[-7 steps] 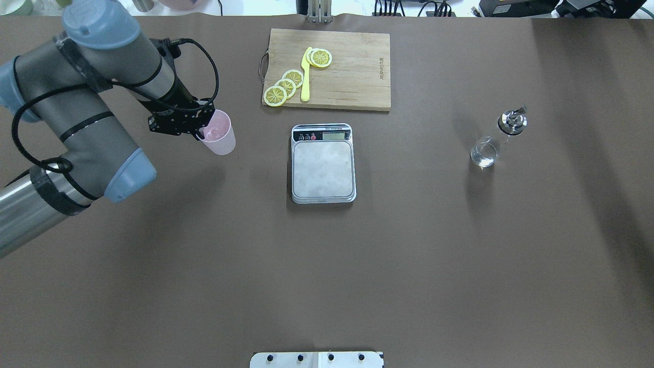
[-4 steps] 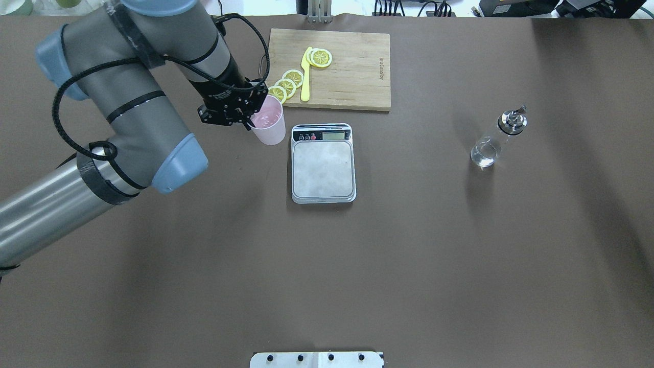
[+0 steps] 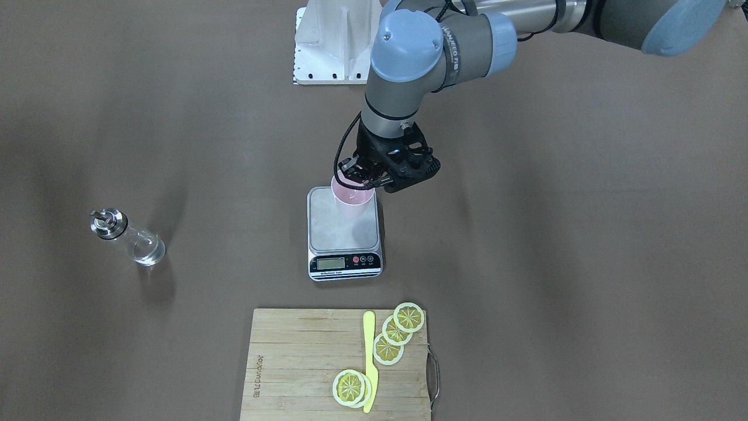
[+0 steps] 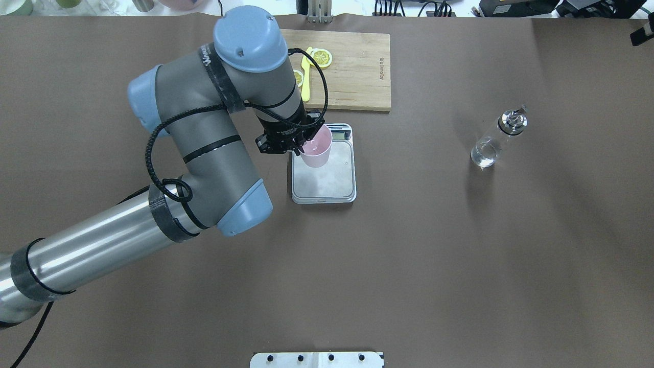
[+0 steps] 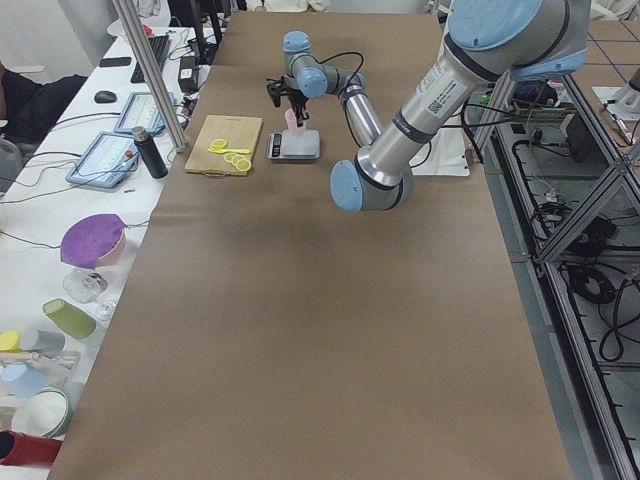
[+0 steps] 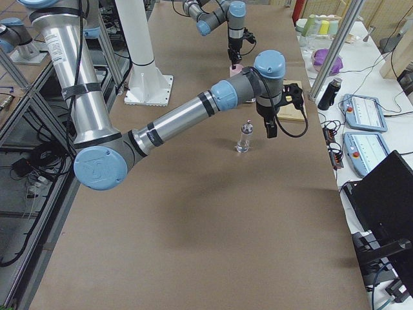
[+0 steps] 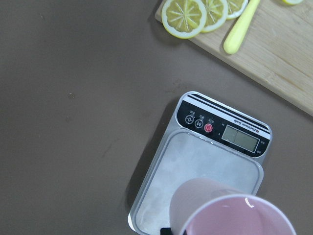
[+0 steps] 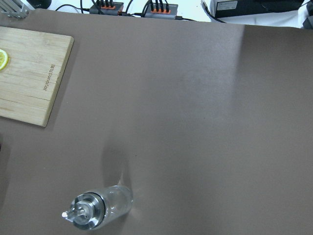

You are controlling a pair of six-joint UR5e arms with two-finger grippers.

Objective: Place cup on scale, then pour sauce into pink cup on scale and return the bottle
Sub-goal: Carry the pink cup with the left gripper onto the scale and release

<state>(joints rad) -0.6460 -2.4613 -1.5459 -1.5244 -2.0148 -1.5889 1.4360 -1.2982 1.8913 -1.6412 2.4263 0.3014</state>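
Note:
My left gripper is shut on the rim of the pale pink cup and holds it upright over the scale's silver platform. I cannot tell if the cup touches the platform. The cup and the scale also show in the front view, and the left wrist view shows the cup above the scale. The clear glass bottle with its metal spout stands on the table to the right. My right gripper hangs above the table beside the bottle; I cannot tell if it is open.
A wooden cutting board with lemon slices and a yellow knife lies just beyond the scale. The robot's white base plate is at the near table edge.
My left arm has carried the pink cup to the right, from the left part of the table to over the scale. The bottle and scale have not moved.

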